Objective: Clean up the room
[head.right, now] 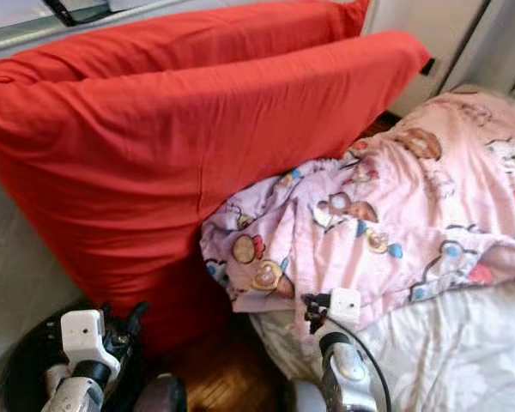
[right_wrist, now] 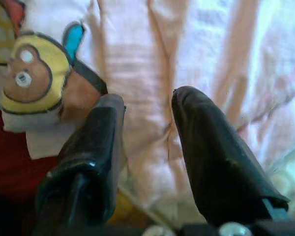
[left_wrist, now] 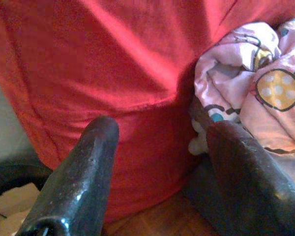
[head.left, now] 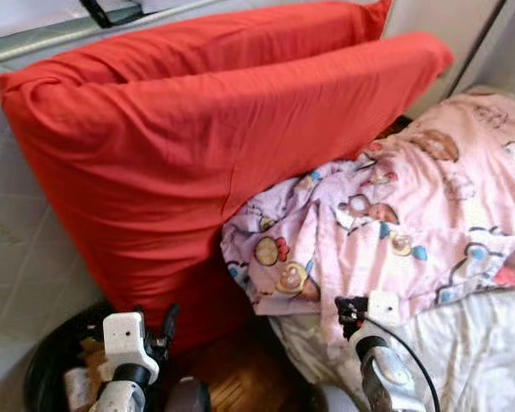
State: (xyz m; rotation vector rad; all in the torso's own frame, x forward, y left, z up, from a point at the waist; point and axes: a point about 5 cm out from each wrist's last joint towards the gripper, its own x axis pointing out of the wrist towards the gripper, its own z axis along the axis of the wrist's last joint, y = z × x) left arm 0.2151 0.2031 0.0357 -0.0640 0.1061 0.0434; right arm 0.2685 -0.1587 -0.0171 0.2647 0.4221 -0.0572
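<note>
Soft, even daylight; head views fairly sharp, wrist views grainy, perhaps slightly blurred, with dark lower corners.

home bedroom: bed with white mattress [head.left: 489, 360], rumpled pink cartoon-print blanket [head.left: 412, 223] over its edge, one big folded red mattress [head.left: 197, 146] leaning alongside, wooden floor [head.left: 240, 378] beneath, black bin [head.left: 51, 360] at bedside.

Rumpled pink cartoon-print blanket [head.left: 412, 223] on the bed, its edge against one leaning folded red mattress [head.left: 197, 146].
</note>
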